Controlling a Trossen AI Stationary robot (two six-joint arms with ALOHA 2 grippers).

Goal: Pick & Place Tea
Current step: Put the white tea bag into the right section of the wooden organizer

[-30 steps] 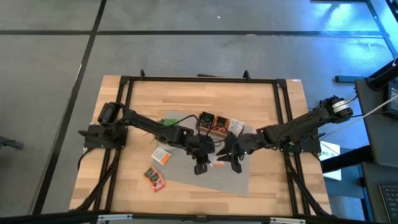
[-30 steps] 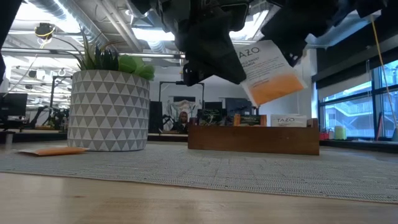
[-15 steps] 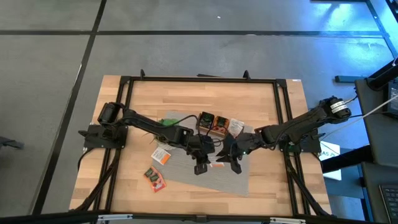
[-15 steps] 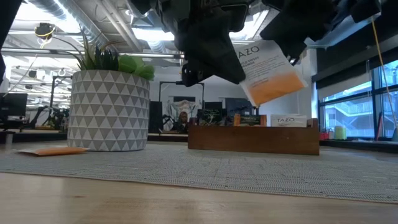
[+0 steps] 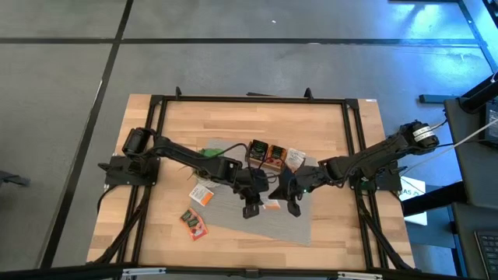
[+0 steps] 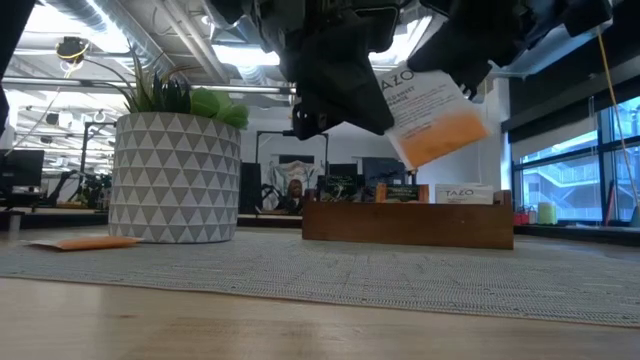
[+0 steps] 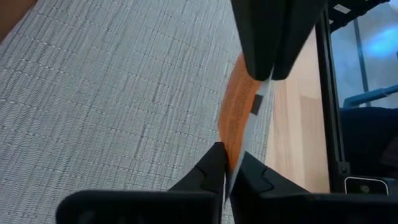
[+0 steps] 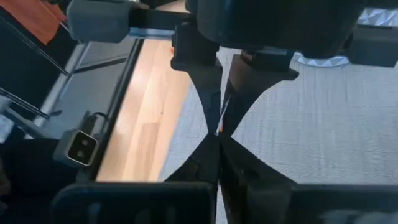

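Both arms reach inward over the woven grey mat (image 5: 233, 208); left gripper (image 7: 227, 174) and right gripper (image 8: 217, 140) jaws both pinch one flat white-orange sachet (image 6: 430, 115) held aloft.

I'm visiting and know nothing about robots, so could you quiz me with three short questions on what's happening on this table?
1. True or false: the white-and-orange sachet is lying flat on the grey mat.
2. Which grippers pinch it? A) left only B) right only C) both
3. Fill in: the wooden box stands to the ___ of the potted plant in the low view.

Key: 1 false, it is held in the air. 2 C, the left gripper and right gripper. 3 right.
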